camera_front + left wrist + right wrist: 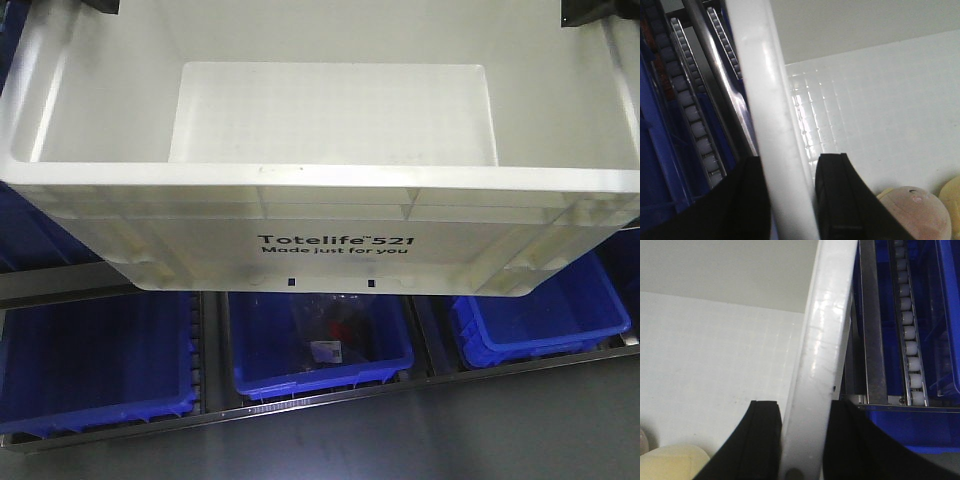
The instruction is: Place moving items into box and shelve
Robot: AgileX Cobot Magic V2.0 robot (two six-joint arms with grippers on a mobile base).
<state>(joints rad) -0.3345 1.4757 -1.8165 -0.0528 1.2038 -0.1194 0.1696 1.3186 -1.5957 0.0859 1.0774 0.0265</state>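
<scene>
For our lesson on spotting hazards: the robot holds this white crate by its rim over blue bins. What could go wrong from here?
The left fingers and right fingers pinch only the smooth rim of the crate, so it may slip or tilt. The pinkish ball and cream ball lie loose inside and could roll, shifting the load. The crate hangs over the blue bins and might strike one.

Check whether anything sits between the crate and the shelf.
Yes: the blue left bin, middle bin and right bin fill the shelf row below the crate. The left tool and right tool each clamp a crate rim.
</scene>
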